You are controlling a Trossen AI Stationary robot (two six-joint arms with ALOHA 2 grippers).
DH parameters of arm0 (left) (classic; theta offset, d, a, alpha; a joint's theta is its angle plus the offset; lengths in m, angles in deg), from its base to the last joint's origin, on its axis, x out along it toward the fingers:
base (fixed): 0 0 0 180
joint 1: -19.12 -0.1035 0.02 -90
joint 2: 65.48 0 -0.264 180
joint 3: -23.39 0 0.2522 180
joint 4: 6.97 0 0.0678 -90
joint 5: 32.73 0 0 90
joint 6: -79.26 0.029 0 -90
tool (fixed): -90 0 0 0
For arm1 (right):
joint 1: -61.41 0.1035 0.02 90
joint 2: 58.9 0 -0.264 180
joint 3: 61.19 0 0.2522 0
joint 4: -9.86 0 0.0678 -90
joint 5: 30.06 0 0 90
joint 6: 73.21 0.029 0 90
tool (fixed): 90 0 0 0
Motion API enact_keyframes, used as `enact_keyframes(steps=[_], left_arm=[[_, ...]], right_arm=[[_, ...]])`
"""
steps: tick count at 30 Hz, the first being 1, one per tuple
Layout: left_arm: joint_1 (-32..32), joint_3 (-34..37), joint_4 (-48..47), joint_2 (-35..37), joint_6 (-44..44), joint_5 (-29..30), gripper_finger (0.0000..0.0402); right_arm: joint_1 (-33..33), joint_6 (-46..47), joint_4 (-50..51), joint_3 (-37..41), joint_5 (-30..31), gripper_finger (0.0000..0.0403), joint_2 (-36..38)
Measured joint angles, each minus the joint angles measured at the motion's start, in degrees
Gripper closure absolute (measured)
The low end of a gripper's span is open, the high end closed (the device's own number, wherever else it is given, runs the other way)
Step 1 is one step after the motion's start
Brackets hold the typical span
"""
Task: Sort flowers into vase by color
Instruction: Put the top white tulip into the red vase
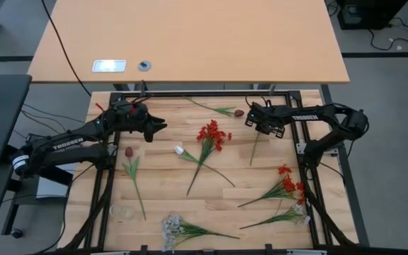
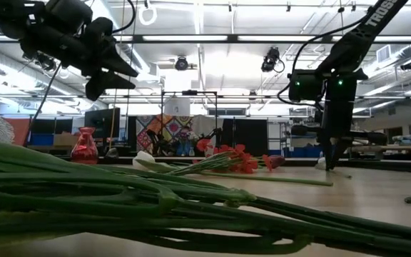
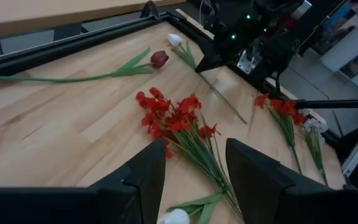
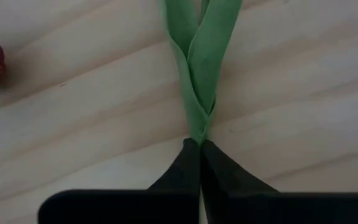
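My right gripper (image 1: pixel 263 127) stands at the table's far right, fingers pointing down (image 2: pixel 332 163), shut on a white-bud flower (image 3: pixel 174 38) whose stalk (image 1: pixel 254 150) runs toward the near edge. My left gripper (image 1: pixel 160 127) hangs open in the air at the far left (image 2: pixel 116 78), above and short of the red blossom cluster (image 3: pixel 173 115) that lies flat at the table's middle (image 1: pixel 213 134). A maroon tulip (image 3: pixel 159 59) lies by the far edge (image 1: pixel 238 112). My right gripper pinches the white-bud flower's green stalk where its two leaves join (image 4: pixel 199 127), between the tips of its shut fingers (image 4: pixel 225 171). It comes from above, pointing down. The leaves (image 4: pixel 197 68) and the stalk lie flat on the wood.
More stems lie flat: a maroon tulip (image 1: pixel 128 152) at the left, a white bud (image 1: pixel 179 150) beside the red cluster, red blossoms (image 1: pixel 289 183) and a pale stem (image 1: pixel 297 212) at the right, small white blooms (image 1: pixel 172 230) at the near edge. A black frame (image 1: pixel 190 94) rims the table.
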Motion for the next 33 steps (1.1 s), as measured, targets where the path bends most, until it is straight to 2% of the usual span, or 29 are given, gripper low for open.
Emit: enact_keyframes(steps=[7,10,17,22,26,30,33], left_arm=[[0.02,0.0,1.86,0.0,-0.7,1.74,0.0228],[0.02,0.0,5.14,0.0,-4.26,1.77,0.0226],[0.19,0.0,8.38,0.0,-5.85,0.42,0.0183],[3.25,0.0,12.77,-0.04,-5.92,0.93,0.0147],[6.86,0.0,20.24,-0.58,-2.98,2.19,0.0139],[9.65,0.0,28.81,-2.55,-1.49,2.18,0.0139],[10.57,-0.02,33.34,-5.01,-1.52,2.18,0.0139]], right_arm=[[1.82,-4.8,-6.6,0.23,-1.02,0.04,7.17],[3.74,-7.6,-11.8,0.23,2.41,0.0401,10.29],[9.17,-16.5,-28.86,0.17,6.97,0.0402,14.59],[12.98,-26.34,-47.42,0.07,5.13,0.0402,14.44],[15.4,-31.32,-56.42,-0.15,4.35,0.0402,14.4],[17.78,-39.45,-59.13,-6.59,0.56,0.0402,14.28],[19.45,-48.07,-54.15,-14.41,-1.6,0.0402,12.57]])
